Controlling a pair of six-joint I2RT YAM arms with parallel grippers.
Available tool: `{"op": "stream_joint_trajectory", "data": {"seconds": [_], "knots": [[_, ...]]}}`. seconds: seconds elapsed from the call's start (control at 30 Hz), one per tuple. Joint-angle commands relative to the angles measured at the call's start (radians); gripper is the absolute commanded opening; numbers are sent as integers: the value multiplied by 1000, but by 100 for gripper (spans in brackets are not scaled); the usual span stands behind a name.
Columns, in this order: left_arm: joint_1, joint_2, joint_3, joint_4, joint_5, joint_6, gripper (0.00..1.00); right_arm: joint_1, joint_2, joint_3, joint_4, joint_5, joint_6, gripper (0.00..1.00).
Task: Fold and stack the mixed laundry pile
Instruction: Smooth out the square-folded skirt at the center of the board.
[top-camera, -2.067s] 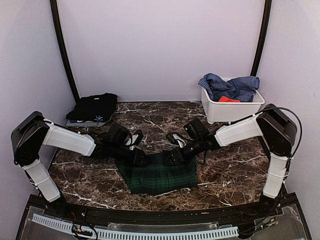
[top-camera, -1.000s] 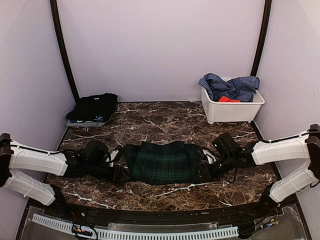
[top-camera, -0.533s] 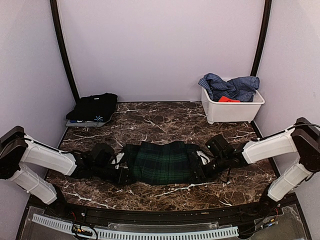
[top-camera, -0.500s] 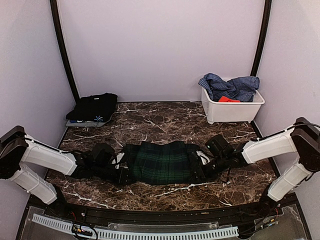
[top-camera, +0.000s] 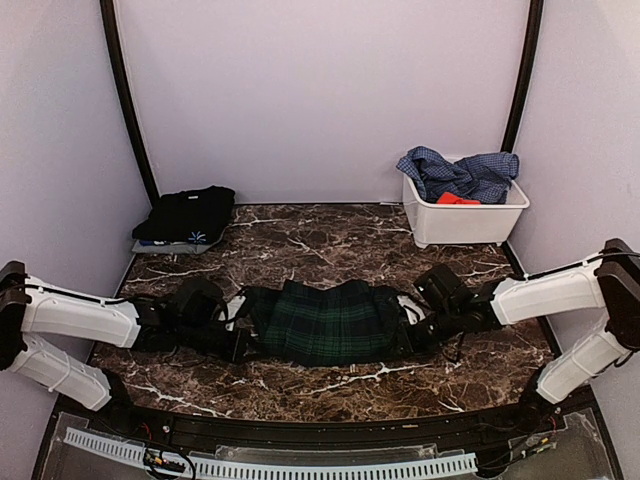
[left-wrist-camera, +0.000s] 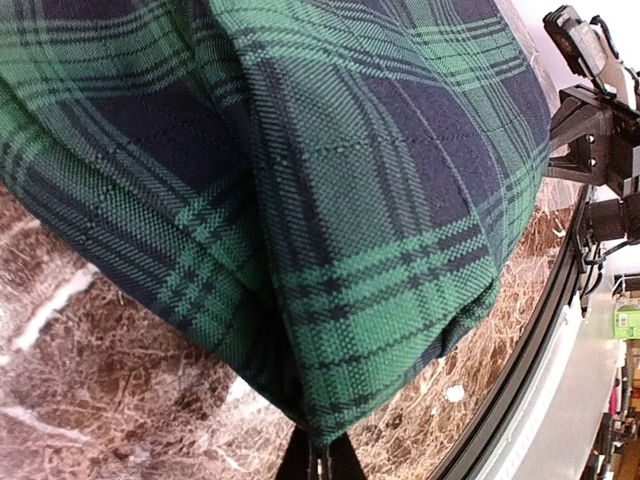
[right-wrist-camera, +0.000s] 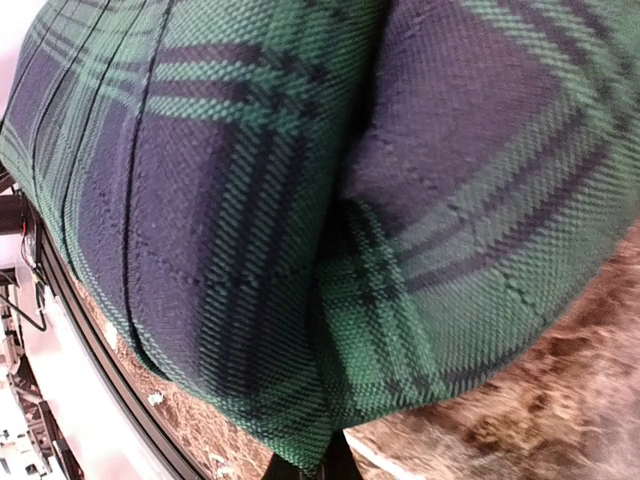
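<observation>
Two claws: the left gripper (top-camera: 243, 343) and right gripper (top-camera: 405, 333) are each clenched on an end of the plaid garment (top-camera: 322, 322).
Garment place: centre of the table (top-camera: 300, 245), with its ends toward 9 and 3 o'clock.
Slip risk: both pinches are thin and sit at the hem, so an uneven pull would likely free a corner.
Fold risk: the layers bulge at both ends and may crease crookedly.

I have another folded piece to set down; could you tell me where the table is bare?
Bare marble lies between the black stack and the white bin, beyond the plaid garment. Nearer, it is crowded: left gripper and right gripper pinch its ends.
</observation>
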Motion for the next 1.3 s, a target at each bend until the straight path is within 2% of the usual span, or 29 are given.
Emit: {"op": "stream_joint_trajectory", "data": {"seconds": [0.0, 0.13, 0.23, 0.43, 0.53, 0.63, 0.67, 0.7, 0.73, 0.77, 0.8, 0.83, 0.9, 1.0, 1.1, 1.27], "knots": [[0, -27, 58, -183, -61, 73, 0, -38, -41, 19, -86, 70, -30, 0], [2, -2, 107, -264, -88, 102, 0, -57, -62, 33, -146, 103, -52, 0], [1, 3, 156, -385, -165, 122, 0, -76, -96, 40, -187, 135, -68, 0], [-5, -1, 156, -422, -187, 117, 0, -111, -118, 48, -235, 173, -95, 0], [-28, 40, 162, -415, -140, 127, 0, -111, -99, 41, -209, 115, -102, 0], [-50, 101, 172, -391, -79, 136, 2, -94, -62, 37, -173, -4, -121, 0], [-62, 113, 174, -380, -48, 136, 8, -84, -55, 36, -171, -42, -130, 2], [-67, 111, 178, -377, -38, 134, 20, -76, -59, 38, -180, -74, -134, 15], [-72, 92, 177, -363, -16, 129, 26, -70, -75, 40, -195, -91, -134, 28], [-72, 72, 174, -356, -11, 127, 37, -66, -103, 45, -220, -98, -134, 39], [-73, 20, 173, -350, -10, 120, 42, -67, -141, 57, -253, -88, -133, 49], [-73, -8, 178, -351, -16, 117, 48, -66, -181, 75, -300, -60, -133, 52], [-72, -97, 194, -352, -53, 119, 53, -74, -262, 120, -380, 13, -139, 60], [-70, -166, 274, -385, -92, 141, 56, -90, -323, 186, -386, 41, -139, 65], [-69, -127, 345, -350, -102, 161, 57, -91, -274, 259, -287, 9, -128, 65], [-61, 134, 519, -179, -59, 142, 59, -87, -22, 404, -80, -143, -88, 60]]}}
